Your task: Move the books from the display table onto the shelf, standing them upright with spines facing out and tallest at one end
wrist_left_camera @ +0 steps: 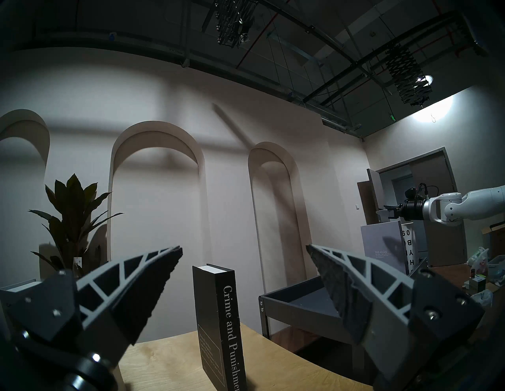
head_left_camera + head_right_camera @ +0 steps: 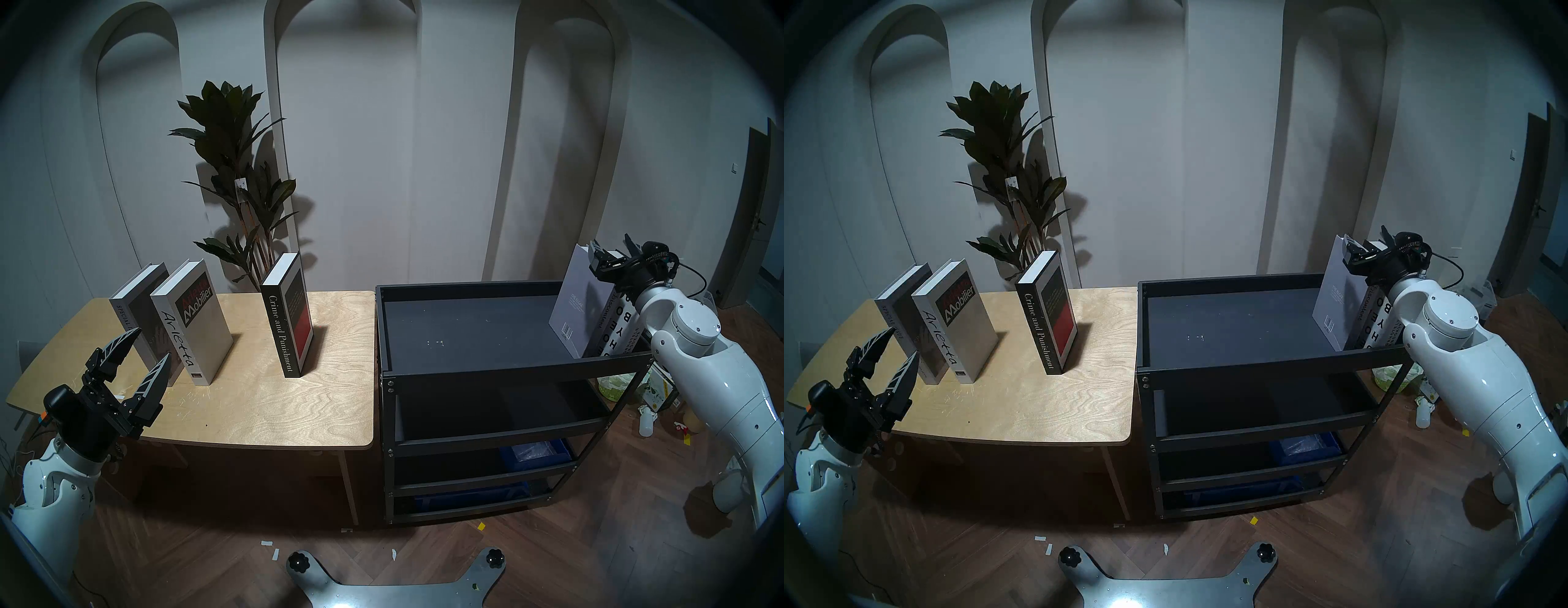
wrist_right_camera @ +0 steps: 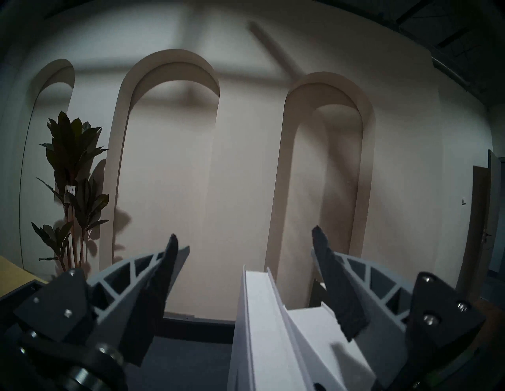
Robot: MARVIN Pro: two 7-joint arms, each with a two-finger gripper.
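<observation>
The books are split between two places: three on the desk [image 2: 263, 407], three on the shelf [image 2: 500, 373]. Nearest me on the left, my left hand [image 2: 133, 361] hovers over the front left corner of the desk with its fingers spread wide, nothing between them. Just past it the grey SPECIAL ISSUE book [image 2: 135, 310] and the white Arietta book [image 2: 193, 322] stand side by side, tilted back and touching, spines toward me. A little to their right, apart from them, the black Crime and Punishment book [image 2: 288, 314] stands upright on its own; in the left wrist view it sits between the two fingertips, well beyond them.

To the right of the desk, the shelf stands close against the desk's edge. At the right end of its top tray three books stand together, spines out: the tall pale grey Discontent book [image 2: 579, 305] on the left, a dark book [image 2: 602, 322] behind, mostly hidden, and a white book with big black letters [image 2: 621, 327] at the far right, partly behind my right arm. My right hand [image 2: 611, 257] is up at the top edge of these books, fingers apart; the right wrist view shows white book tops [image 3: 259, 327] between the spread fingers, clear of the left pad; whether the right pad touches them I cannot tell. A potted plant [image 2: 237, 178] stands behind the desk against the arched wall.
</observation>
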